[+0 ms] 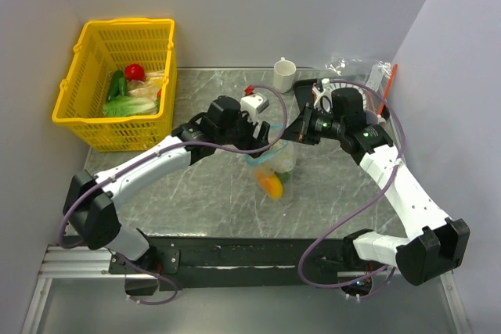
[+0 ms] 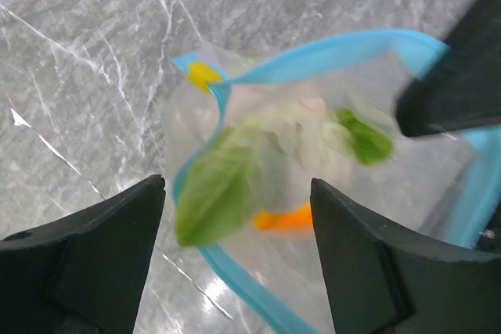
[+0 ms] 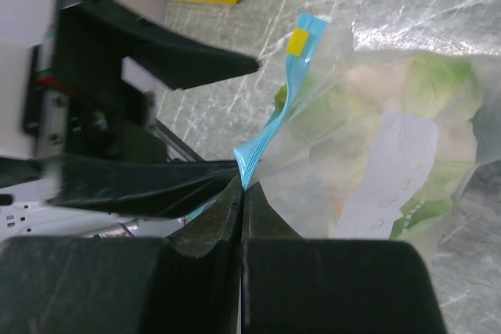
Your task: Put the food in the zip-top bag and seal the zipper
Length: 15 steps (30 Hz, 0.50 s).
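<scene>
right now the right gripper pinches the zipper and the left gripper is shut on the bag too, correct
No: the left gripper is open, fingers apart and gripping nothing, with the bag beyond them, as the left wrist view shows. The right gripper does pinch the zipper.

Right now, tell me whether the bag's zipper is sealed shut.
No: in the left wrist view the zipper gapes in an open loop, a green leaf showing inside the zip-top bag.

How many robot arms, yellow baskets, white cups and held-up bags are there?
Robot arms: 2, the left arm and the right arm
Yellow basket: 1
White cup: 1
Zip-top bag held up: 1
Total: 5
</scene>
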### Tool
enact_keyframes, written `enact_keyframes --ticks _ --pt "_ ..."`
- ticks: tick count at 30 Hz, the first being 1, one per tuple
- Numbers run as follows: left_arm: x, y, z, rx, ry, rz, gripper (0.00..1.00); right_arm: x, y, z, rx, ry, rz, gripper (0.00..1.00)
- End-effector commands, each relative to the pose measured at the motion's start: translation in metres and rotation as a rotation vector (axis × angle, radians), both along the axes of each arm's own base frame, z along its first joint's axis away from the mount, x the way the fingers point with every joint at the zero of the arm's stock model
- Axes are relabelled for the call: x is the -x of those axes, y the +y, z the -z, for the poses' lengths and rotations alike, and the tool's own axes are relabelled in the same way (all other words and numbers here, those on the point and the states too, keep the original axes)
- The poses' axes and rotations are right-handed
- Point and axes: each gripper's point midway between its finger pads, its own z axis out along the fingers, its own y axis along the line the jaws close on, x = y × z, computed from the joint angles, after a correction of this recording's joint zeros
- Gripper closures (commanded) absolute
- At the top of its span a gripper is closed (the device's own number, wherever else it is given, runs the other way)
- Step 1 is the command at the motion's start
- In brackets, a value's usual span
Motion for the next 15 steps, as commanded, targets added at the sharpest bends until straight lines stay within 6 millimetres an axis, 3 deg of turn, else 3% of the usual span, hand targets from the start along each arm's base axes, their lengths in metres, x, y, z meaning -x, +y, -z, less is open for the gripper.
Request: enact_keyframes --ticks 1,3,8,15 --pt "-0.021 -0.014 -0.02 0.04 -0.116 0.005 0.22 0.003 0.004 -0.03 -0.053 -0.079 -0.027 1.0" --pt "-0.025 -0.017 -0.01 0.016 -0.113 0.014 0.27 0.004 0.004 -0.031 -0.053 -0.081 -0.031 1.0" --pt "-0.029 -0.027 -0.004 0.023 -0.11 0.035 0.57 0.005 0.005 -0.033 -0.059 -0.082 -0.038 1.0" --pt "-0.033 -0.035 0.001 0.04 -0.118 0.059 0.55 0.008 0.004 -0.03 -0.056 -0.078 -0.043 1.0"
